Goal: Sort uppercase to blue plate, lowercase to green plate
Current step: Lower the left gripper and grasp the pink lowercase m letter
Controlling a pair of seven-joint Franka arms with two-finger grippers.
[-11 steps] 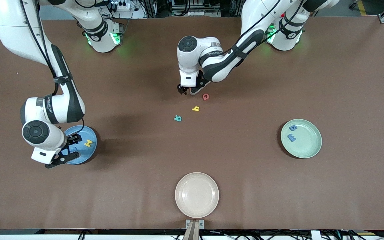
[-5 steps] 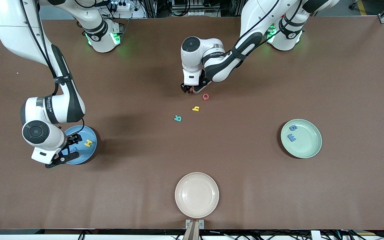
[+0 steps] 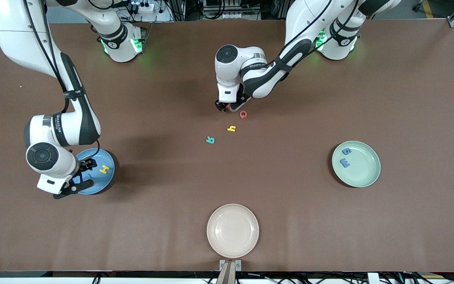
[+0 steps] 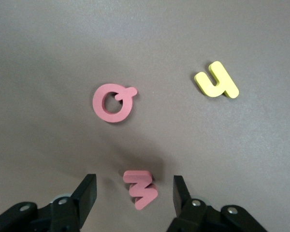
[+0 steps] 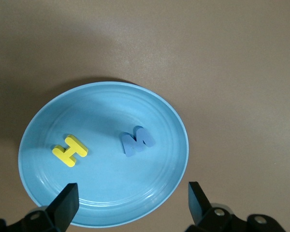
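1. Red w (image 4: 140,189) lies on the table, mid-table toward the robots' bases, Q (image 3: 243,114) at its 4 o'clock!
2. Left gripper (image 4: 134,186) is down around it, fingers (image 4: 88,187) spread either side with gaps showing, so nothing is grasped.
3. Yellow h (image 3: 231,128) sits at Q's 7 o'clock, and teal R (image 3: 210,140) at h's 8 o'clock.
4. Right gripper (image 5: 131,193) hovers released over the blue plate (image 3: 106,177), which carries H (image 3: 104,169) and W (image 5: 137,140).
5. Green plate (image 3: 363,173) has g (image 3: 347,151) and m (image 3: 344,162).

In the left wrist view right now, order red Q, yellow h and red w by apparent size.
1. Red Q, largest.
2. Yellow h and red w look about alike, so no ranking; the w sits nearest the camera, between the left gripper's fingers, and seems tilted.
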